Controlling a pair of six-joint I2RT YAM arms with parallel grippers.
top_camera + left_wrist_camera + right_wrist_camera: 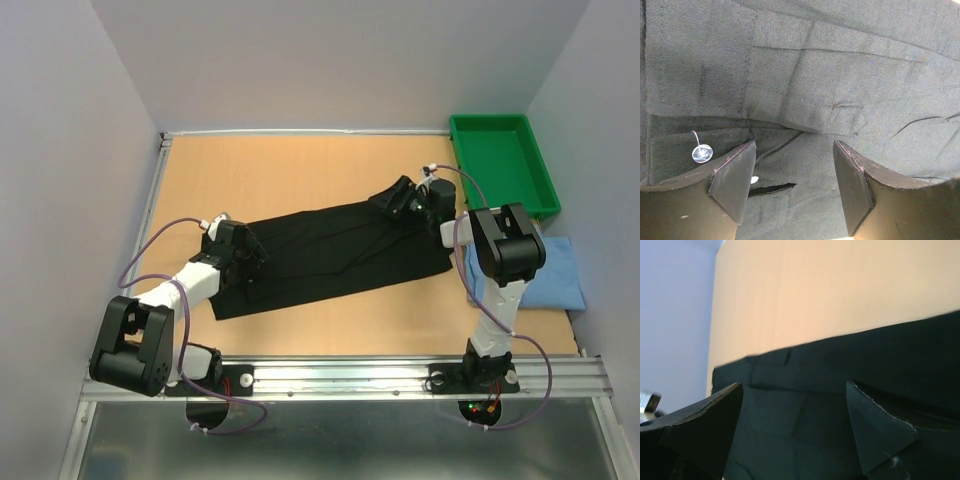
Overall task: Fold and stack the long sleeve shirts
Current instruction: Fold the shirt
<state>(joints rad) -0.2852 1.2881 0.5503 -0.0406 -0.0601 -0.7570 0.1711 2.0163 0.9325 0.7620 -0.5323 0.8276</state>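
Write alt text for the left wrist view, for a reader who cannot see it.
A black shirt, lightly creased, fills the frame beneath the left gripper, whose two dark fingers stand open over it. A small white button sits beside one finger.

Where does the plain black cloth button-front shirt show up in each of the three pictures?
Top external: the black cloth shirt lies mid-picture, slanting from lower left to upper right.
Left wrist: it fills nearly the whole picture, a white button at left.
Right wrist: it fills the lower half.
Shared landmark: the tan wooden table, above the shirt in the right wrist view too.
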